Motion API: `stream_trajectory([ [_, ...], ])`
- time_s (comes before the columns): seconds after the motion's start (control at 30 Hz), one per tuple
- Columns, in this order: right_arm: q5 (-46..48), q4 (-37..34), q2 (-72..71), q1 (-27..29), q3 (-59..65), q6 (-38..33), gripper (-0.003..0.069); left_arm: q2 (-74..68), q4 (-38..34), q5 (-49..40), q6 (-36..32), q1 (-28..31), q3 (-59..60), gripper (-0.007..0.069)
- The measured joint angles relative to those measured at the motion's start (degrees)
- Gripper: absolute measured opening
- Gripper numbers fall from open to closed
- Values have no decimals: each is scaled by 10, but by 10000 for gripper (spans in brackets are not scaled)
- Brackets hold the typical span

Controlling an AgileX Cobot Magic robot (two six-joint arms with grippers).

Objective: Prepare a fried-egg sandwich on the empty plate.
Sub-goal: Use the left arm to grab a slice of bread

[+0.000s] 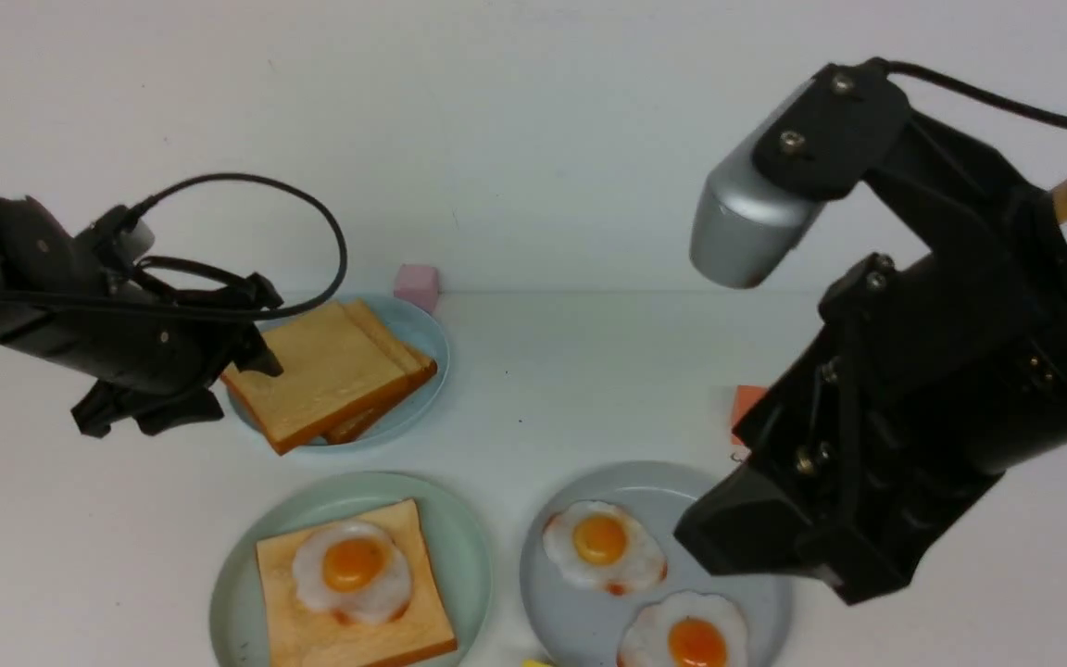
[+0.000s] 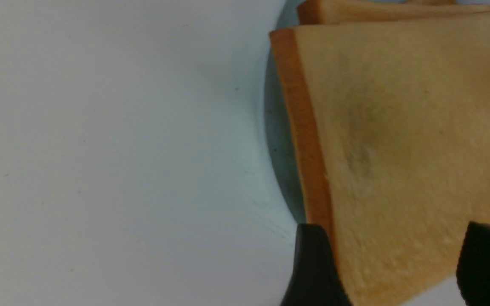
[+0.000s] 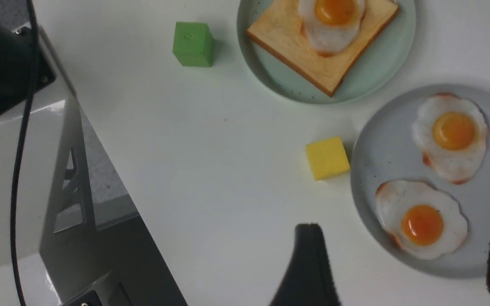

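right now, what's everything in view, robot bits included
mint-green plate: one, pale green, front left
toast slice: one, golden brown, on the mint-green plate
fried egg: one, white, orange yolk, on that slice
grey plate: one, grey, front right
spare fried eggs: two, same colours, on the grey plate
light-blue plate: one, pale blue, back left
stacked toast: at least two slices, golden brown, on the light-blue plate
pink cube: one, pink, behind the light-blue plate
orange cube: one, orange, beyond the grey plate
yellow cube: one, yellow, beside the grey plate
green cube: one, green, near the mint-green plate
left tool: one, black, open, at the stacked toast's corner
right tool: one, black, open, by the grey plate
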State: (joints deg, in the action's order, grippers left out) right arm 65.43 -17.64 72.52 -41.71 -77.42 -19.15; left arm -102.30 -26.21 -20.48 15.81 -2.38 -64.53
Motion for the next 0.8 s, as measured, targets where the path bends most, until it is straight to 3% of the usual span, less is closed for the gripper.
stream_trajectory([
  [0.27,0,-8,0,0,0,-3,536,-49,-31,70,0,0,0,446],
  [0.4,0,-13,0,0,0,-3,536,-65,-36,96,0,0,0,404],
  [0.47,0,-15,0,0,0,-3,536,-68,-38,105,0,0,-1,356],
  [0.67,0,-17,0,0,0,5,536,-62,-37,110,-1,0,-3,69],
  [0.8,1,-17,0,0,0,8,536,-24,-28,87,-13,1,-3,46],
])
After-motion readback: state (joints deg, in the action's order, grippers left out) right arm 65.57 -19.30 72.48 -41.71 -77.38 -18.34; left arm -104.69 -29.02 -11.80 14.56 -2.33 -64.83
